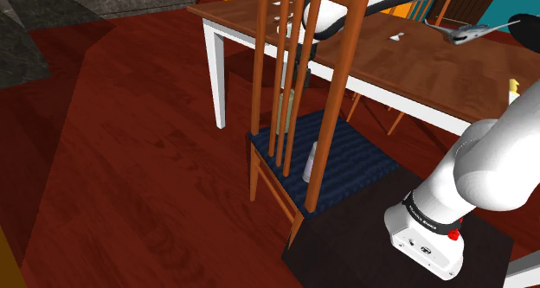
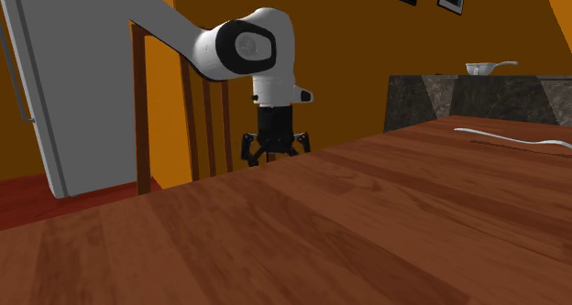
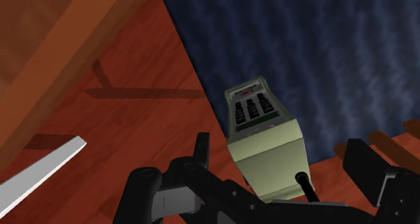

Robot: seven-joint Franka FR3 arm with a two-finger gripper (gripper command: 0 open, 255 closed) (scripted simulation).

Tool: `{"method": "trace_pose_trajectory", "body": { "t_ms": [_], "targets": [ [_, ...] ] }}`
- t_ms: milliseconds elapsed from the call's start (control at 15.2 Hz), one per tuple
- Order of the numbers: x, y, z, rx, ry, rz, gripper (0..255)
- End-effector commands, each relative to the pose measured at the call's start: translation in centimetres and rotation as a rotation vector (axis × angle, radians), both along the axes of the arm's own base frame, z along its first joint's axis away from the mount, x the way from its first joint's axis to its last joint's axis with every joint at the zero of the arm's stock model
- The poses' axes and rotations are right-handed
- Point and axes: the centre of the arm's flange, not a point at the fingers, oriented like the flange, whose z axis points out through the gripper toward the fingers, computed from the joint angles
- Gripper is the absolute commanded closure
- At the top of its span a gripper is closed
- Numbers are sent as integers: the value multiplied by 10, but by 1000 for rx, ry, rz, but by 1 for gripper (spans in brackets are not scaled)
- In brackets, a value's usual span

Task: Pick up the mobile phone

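wooden table (image 2: pixel 321 230); phone (image 3: pixel 262 145) on blue seat (image 3: pixel 303 48)

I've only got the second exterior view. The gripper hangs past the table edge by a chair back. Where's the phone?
Observer: The phone is on the chair's blue cushion, as the wrist view shows.
Operator: Is the gripper lined up with it?
Observer: Yes. The gripper is open and the phone sits between its fingers. Neither finger touches it.
Operator: Is it lying flat or standing?
Observer: In the shoulder view it stands on end on the seat, seen between the back slats of the chair.
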Motion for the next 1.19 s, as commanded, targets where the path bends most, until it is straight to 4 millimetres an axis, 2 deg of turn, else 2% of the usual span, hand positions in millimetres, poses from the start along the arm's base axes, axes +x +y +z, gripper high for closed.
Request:
{"method": "trace_pose_trajectory", "body": {
  "t_ms": [0, 330, 462, 528, 1122],
  "targets": [
    [4, 2, -10, -2, -3, 17, 0],
    [4, 2, -36, -2, -3, 17, 0],
    [4, 2, -39, -2, -3, 17, 0],
    [4, 2, -39, -2, -3, 17, 255],
    [4, 2, -39, -2, -3, 17, 255]
  ]
}}
